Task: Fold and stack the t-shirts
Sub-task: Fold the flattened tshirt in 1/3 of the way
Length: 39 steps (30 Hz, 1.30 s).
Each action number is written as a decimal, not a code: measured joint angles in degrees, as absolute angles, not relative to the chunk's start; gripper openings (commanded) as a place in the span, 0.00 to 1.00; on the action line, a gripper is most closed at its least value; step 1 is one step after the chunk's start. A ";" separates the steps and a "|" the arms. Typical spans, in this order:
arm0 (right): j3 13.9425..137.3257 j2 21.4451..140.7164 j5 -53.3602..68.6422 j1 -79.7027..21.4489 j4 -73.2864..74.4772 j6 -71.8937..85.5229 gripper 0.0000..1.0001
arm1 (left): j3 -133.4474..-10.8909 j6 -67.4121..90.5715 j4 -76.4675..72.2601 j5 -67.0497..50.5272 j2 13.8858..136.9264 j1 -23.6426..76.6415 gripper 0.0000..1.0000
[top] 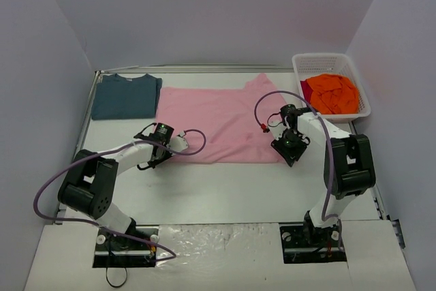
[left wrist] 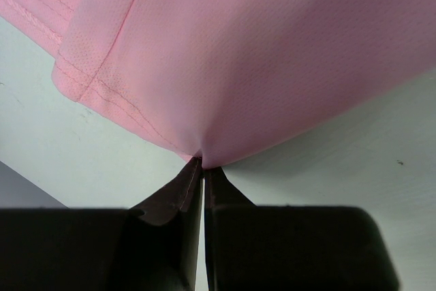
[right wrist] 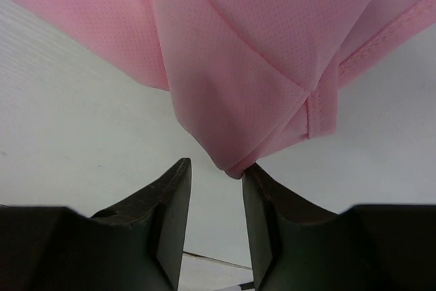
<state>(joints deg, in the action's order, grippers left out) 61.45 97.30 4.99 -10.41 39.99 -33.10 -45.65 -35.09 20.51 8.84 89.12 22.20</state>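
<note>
Bench (top: 225, 189), white. Pink t-shirt (top: 218, 124) spread flat mid-bench; teal t-shirt (top: 126, 97) folded just beside it, far left corner. White basket (top: 327, 63) far right, orange t-shirt (top: 332, 93) bunched inside. Left fingers (left wrist: 196, 175) pinched tight on pink hem corner. Right fingers (right wrist: 178, 182) parted, pink fold at their tips, not clamped

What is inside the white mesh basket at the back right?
A crumpled orange t-shirt fills the basket, with a sliver of dark red fabric at its left edge. Anything beneath them is covered.
</note>
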 measured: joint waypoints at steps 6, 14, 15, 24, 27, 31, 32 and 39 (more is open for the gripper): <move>60.82 98.28 5.23 -9.50 38.81 -33.28 0.25 | -45.65 -35.00 20.51 8.82 89.10 22.20 0.02; 60.40 98.26 5.39 -6.24 37.63 -34.33 0.00 | -45.65 -34.89 20.53 8.80 89.03 22.17 0.02; 60.36 98.26 5.39 -5.93 37.56 -34.41 0.00 | -45.63 -34.89 20.58 8.73 88.97 22.17 0.02; 60.25 97.41 5.32 -4.45 37.52 -35.16 0.00 | -45.65 -35.03 23.07 7.49 85.62 21.58 0.02; 60.29 97.38 5.34 -4.40 37.58 -35.27 0.00 | -45.65 -35.40 24.47 7.35 83.18 21.17 0.02; 60.93 97.23 5.37 -4.36 38.35 -35.53 0.00 | -45.65 -35.73 26.39 7.11 80.23 20.73 0.02; 61.19 97.08 5.39 -4.32 38.57 -35.64 0.00 | -45.65 -35.81 26.89 7.05 79.55 20.64 0.02; 61.95 95.04 5.58 -4.16 39.51 -35.97 0.00 | -45.76 -36.14 30.00 5.98 78.30 20.56 0.02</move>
<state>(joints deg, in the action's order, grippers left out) 61.95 95.04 5.58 -4.16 39.51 -35.97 -45.76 -36.14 30.00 5.98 78.30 20.56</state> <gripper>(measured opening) 0.005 0.029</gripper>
